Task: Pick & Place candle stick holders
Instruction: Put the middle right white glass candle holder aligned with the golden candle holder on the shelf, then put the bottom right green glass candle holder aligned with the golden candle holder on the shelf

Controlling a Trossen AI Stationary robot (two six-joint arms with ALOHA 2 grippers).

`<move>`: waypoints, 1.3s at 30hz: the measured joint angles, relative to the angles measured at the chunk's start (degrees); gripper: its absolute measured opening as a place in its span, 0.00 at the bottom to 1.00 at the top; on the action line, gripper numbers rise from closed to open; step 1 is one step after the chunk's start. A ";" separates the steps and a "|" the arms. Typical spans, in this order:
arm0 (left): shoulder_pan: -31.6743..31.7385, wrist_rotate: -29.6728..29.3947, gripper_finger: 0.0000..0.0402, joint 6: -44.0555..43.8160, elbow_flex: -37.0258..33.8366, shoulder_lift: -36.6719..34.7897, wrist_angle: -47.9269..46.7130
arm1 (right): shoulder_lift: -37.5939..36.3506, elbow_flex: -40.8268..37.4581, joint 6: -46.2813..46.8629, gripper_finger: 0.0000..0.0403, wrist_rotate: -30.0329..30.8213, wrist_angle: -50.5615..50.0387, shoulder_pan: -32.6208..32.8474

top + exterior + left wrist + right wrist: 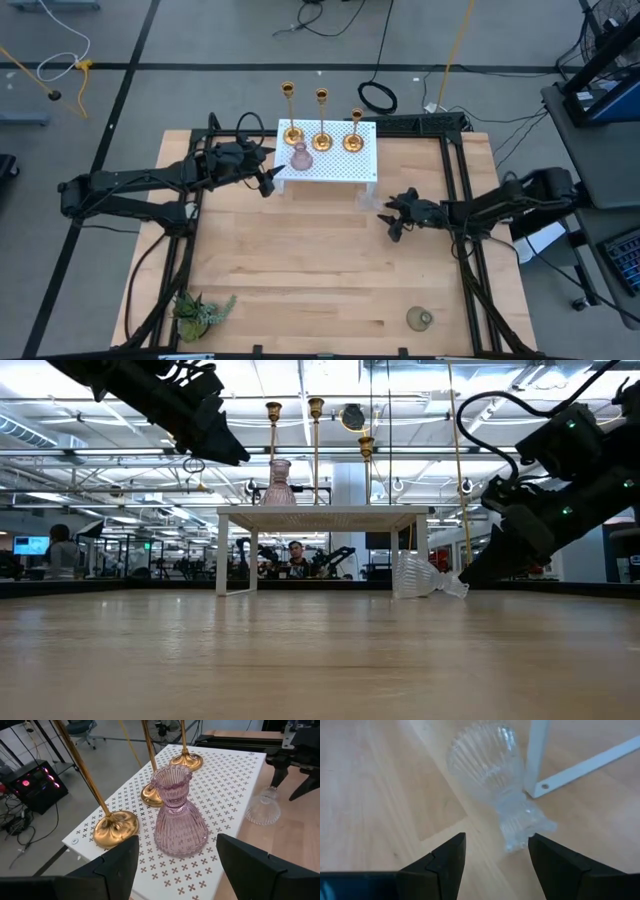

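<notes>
At centre right of the high view, we see the clear glass holder (pixel 495 780) lying tipped on the worktop (pixel 300 270), light, slippery and fragile, so our right end effector (pixel 496 851), fingers apart, should grip its narrow neck.

candlesticks (pixel 321 118): shiny gold
ribbed holder (pixel 179 815): pink glass
fallen holder (pixel 496 775): clear, ribbed
rack (pixel 226 790): white, cross-perforated
surface (pixel 320 270): pale wood
</notes>
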 joint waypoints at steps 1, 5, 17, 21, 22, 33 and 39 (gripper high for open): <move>0.00 0.11 0.67 0.03 0.00 0.00 0.00 | 0.73 0.00 0.00 0.52 -0.04 1.26 -0.02; 0.00 0.15 0.67 0.26 0.00 0.00 0.02 | 3.35 0.00 -0.10 0.52 -1.25 4.32 -0.06; 0.00 0.13 0.67 0.37 0.00 0.00 0.02 | 10.77 0.00 0.10 0.52 -2.73 14.56 -3.15; 0.00 0.13 0.67 0.97 0.00 0.00 0.02 | 13.38 0.00 0.14 0.51 -2.77 17.43 -4.15; 0.00 0.13 0.67 1.00 0.00 0.00 0.02 | 14.03 0.00 0.13 0.50 -2.78 18.43 -4.41; 0.00 0.20 0.67 0.55 0.00 0.00 -0.02 | 17.29 1.35 -0.50 0.34 -7.26 22.52 -8.11; -0.91 10.02 0.67 -6.41 0.00 0.00 -0.39 | 19.38 2.80 -0.68 0.24 -8.42 22.55 -9.07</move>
